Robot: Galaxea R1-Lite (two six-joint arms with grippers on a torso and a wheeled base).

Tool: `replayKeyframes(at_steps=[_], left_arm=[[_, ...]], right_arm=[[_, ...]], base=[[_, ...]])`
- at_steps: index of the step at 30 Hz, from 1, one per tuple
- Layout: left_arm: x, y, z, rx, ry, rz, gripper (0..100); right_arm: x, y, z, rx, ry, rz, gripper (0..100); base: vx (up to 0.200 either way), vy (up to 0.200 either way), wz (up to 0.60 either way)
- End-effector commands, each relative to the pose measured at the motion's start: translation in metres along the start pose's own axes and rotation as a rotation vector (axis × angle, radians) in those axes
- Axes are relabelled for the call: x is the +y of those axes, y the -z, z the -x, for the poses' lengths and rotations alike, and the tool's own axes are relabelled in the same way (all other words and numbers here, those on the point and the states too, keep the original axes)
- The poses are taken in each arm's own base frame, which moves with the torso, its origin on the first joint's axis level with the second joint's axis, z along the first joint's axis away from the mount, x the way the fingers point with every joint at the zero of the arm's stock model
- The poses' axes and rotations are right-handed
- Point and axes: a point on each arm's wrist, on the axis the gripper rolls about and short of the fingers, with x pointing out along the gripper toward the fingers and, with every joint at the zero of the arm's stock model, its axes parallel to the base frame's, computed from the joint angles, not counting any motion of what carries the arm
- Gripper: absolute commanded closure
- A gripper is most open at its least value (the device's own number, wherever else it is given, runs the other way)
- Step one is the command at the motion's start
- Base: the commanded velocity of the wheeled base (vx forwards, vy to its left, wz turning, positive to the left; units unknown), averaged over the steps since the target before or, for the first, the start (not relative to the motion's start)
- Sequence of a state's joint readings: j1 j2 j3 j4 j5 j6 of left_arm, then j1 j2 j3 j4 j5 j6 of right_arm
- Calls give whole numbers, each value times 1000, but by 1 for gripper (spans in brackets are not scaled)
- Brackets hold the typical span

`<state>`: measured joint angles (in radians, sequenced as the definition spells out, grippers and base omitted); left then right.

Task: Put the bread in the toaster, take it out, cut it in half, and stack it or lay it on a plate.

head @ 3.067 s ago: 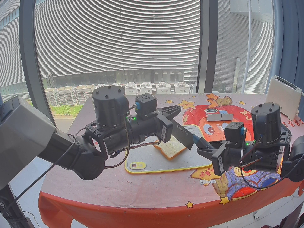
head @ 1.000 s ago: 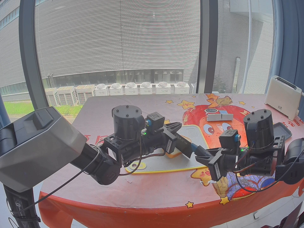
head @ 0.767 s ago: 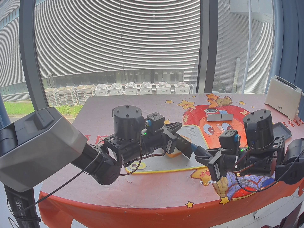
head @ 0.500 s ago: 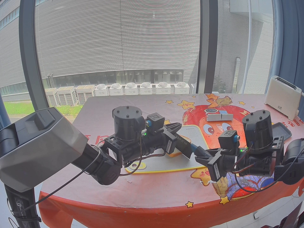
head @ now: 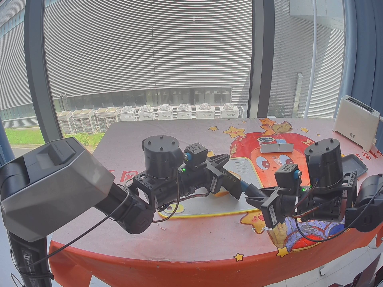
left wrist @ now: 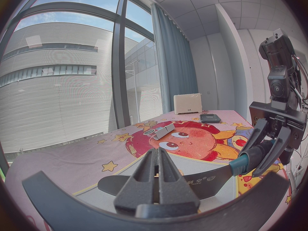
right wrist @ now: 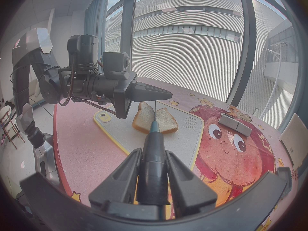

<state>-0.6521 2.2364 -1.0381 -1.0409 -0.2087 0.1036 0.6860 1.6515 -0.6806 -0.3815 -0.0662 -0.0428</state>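
The counter (head: 191, 236) wore a cartoon cloth, and a grey cutting board (head: 215, 206) lay on it toward the front edge. The white toaster (head: 356, 126) stood well apart at the right rear, with a dark plate (head: 353, 163) just in front of it. The left claw (head: 224, 160), pinched closed on nothing, pressed down on the back of the knife blade over the bread (right wrist: 165, 122), which lay flat on the board. The right claw (right wrist: 153, 156) was clamped on the handle of the knife (left wrist: 205, 180), whose blade stood edge-down across the slice's middle.
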Motion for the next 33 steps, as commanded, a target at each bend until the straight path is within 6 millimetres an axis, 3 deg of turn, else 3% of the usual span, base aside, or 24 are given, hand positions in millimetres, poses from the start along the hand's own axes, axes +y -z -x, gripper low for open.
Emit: replayKeyframes(at_steps=[1,33], left_arm=[[0,10,-2,32,3,6,100],[0,10,0,35,3,10,100]], right_arm=[[0,0,-1,1,0,0,100],[2,4,-1,7,2,4,100]], base=[[0,0,0],[0,0,0]])
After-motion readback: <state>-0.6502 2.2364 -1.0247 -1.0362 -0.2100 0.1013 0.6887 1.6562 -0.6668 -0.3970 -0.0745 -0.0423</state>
